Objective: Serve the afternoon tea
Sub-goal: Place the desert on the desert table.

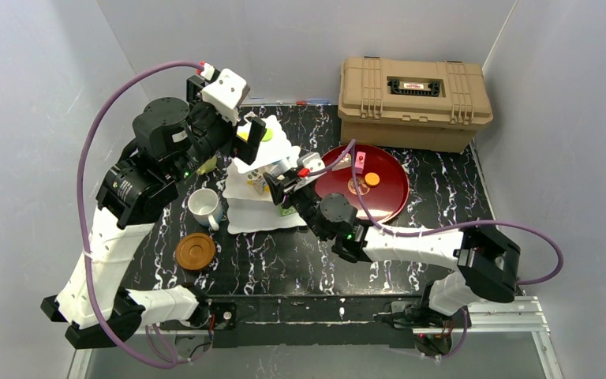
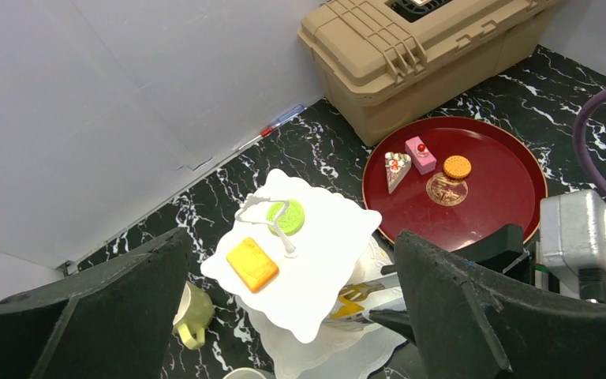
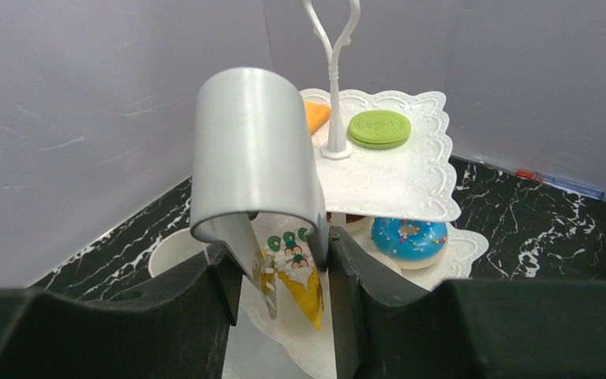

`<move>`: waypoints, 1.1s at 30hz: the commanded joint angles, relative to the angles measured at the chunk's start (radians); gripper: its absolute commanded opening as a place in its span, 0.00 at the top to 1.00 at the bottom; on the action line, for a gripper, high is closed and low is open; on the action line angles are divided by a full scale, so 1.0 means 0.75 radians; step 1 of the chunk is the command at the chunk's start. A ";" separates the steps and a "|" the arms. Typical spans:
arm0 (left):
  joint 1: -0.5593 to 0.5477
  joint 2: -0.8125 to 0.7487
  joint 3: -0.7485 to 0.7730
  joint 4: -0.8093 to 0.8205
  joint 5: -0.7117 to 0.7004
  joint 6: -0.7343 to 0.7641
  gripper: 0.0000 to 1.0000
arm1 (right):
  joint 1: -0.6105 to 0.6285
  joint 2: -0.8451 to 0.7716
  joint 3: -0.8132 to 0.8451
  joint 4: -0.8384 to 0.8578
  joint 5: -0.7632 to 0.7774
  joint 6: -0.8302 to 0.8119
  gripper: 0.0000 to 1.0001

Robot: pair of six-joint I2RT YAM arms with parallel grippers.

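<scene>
White three-tier cake stand (image 2: 323, 237) is part-loaded: green biscuit (image 2: 286, 216) and orange bar (image 2: 252, 264) on the top tier, blue doughnut (image 3: 409, 239) one tier down. My right gripper (image 3: 280, 268) clamps metal tongs (image 3: 252, 150), which pinch a yellow wedge cake (image 3: 300, 284) over a lower tier; I judge it unreleased. Left gripper (image 2: 288, 237) hangs spread wide above the stand.

Outstanding:
- Right of the stand, the red tray (image 2: 505, 181) holds a cream wedge (image 2: 396, 170), pink bar (image 2: 420, 154) and round biscuit (image 2: 457, 166).
- Left of the stand, the white mug (image 1: 203, 205) stands off its brown coaster (image 1: 195, 250).
- Also left of the stand is the pale green mug (image 2: 192, 312).
</scene>
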 commanded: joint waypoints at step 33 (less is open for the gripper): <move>0.004 0.021 0.056 0.024 0.018 0.001 0.01 | 0.000 -0.436 -0.123 -0.025 0.196 -0.181 0.54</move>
